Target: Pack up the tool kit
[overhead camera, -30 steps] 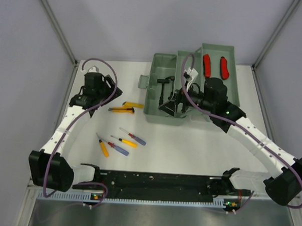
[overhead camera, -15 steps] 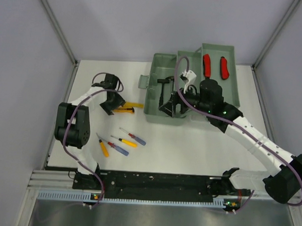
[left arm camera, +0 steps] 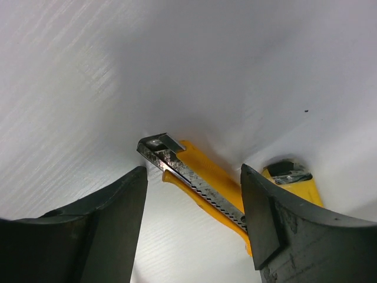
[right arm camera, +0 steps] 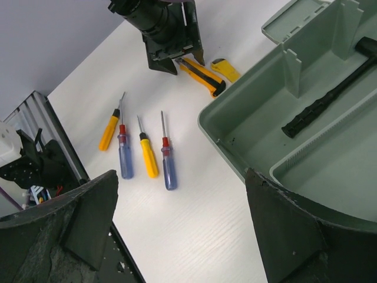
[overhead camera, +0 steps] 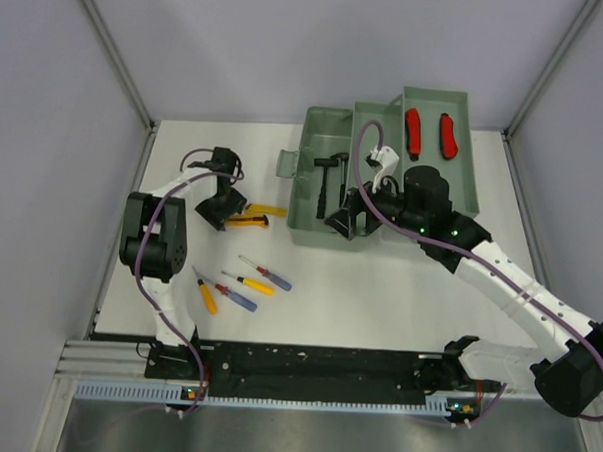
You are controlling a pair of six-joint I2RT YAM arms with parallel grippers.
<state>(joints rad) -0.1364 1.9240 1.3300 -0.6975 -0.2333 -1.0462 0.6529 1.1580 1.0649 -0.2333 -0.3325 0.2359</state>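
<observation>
Grey-green rectangular plastic toolbox (overhead camera: 321,127) lying open at the far right of the white bench (overhead camera: 378,299), with a fold-out tray (overhead camera: 469,168) swung out on its right side. In that tray, red-handled pliers (overhead camera: 414,131), two red grips showing. In the main compartment, a small black-handled hammer (overhead camera: 334,177), lying flat.

Left of the toolbox, out on the bench, two yellow utility knives (overhead camera: 254,219) close together; touching or not, cannot tell. Nearer the arm bases, four screwdrivers (overhead camera: 244,284) in a loose row, two yellow-handled and two blue-handled with red collars. All four well apart from the toolbox.

Left end effector (overhead camera: 222,213) low over the left ends of the knives, jaws partly apart. From the left wrist view, metal-edged tip of one yellow knife (left arm camera: 200,177) lying between the two dark fingers (left arm camera: 112,224). Neither finger seen touching it, nothing gripped. Other knife (left arm camera: 294,180) just past the right finger.

Right end effector (overhead camera: 342,218) hanging above the near left corner of the toolbox, jaws spread wide, nothing between them. Below it in the right wrist view, the toolbox wall, the hammer handle, and the screwdrivers on bare bench.
</observation>
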